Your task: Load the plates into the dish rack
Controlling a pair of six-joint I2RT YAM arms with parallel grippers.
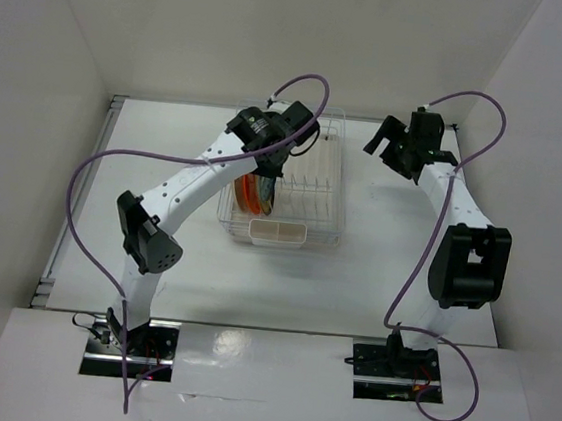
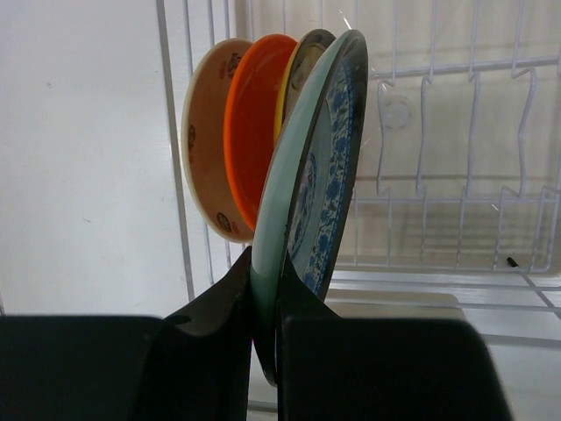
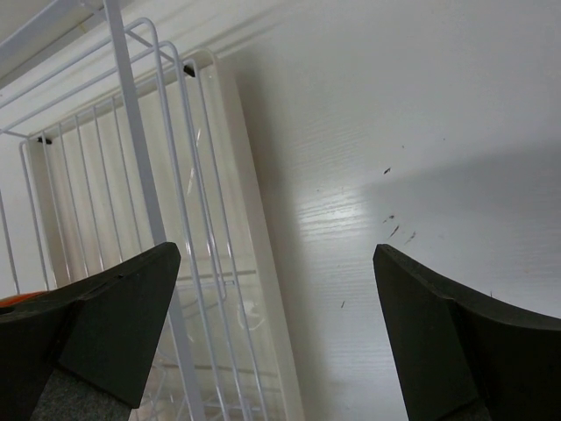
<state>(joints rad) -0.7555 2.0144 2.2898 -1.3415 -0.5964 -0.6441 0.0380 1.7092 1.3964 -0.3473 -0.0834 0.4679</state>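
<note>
I see left gripper [image 2: 267, 324] pinching the blue-green plate [image 2: 331, 149] by its rim, upright in the dish rack [image 2: 456, 175]; right gripper [image 3: 276, 298] wide open beside it.

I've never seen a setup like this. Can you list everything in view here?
dish rack: one, white wire, on the table's middle.
holder: one, beige, at the rack's near end.
cream plate: one, brown marks, on edge in the rack.
orange plate: one, next to it.
yellow-edged plate: one, next again.
blue-patterned plate: one, white and blue, on edge beside those three.
table: one, white.
cables: two, purple, one per arm.
left arm, right arm: white, black joints.
left pincer: black, shut on the blue-patterned plate.
right pincer: black, open, empty, right of the rack.
</note>
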